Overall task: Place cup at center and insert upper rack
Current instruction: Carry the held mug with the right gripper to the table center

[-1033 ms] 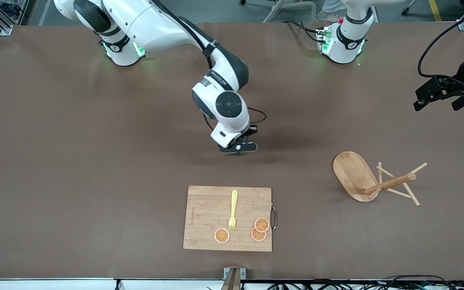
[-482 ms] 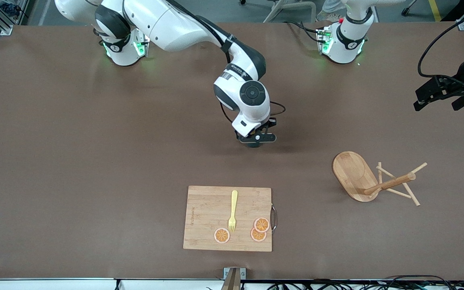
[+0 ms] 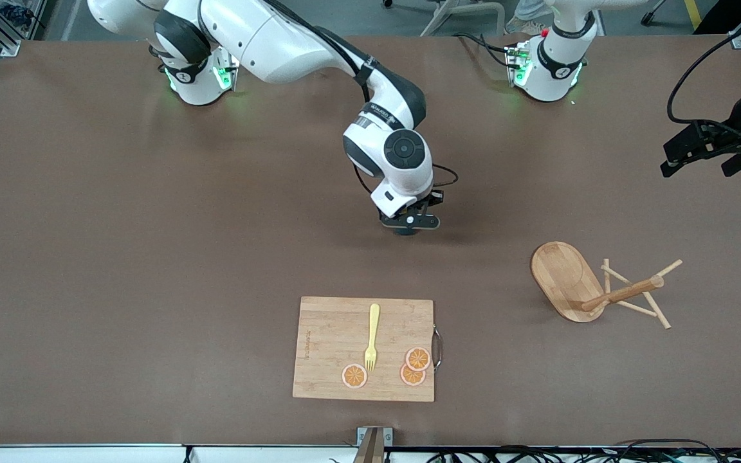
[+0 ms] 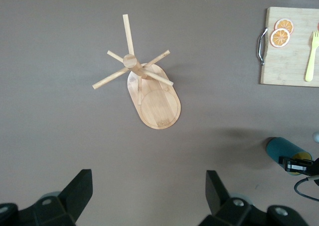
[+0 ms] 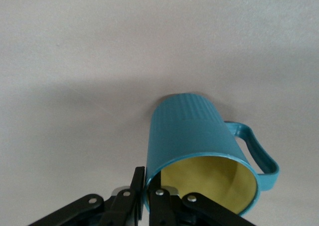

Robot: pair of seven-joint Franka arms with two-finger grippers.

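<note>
teal ribbed cup (image 5: 192, 141), yellow inside, rim pinched by right tool (image 3: 409, 225) mid-counter (image 3: 152, 257), upper rack (image 3: 592, 286) upright, cutting board (image 3: 332, 347) nearer camera, left tool (image 4: 147, 198) released, waiting

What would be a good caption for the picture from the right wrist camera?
The right gripper pinches the rim of a teal cup with a yellow inside, over the bare brown table.

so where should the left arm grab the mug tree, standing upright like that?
Likely the round central post, on the bare stretch between the oval base and the crossing pegs. The mug tree stands upright, the post pointing straight up, so come from above with the left gripper, open now, fingers straddling the post crosswise. The base looks too wide and the pegs too thin.
</note>
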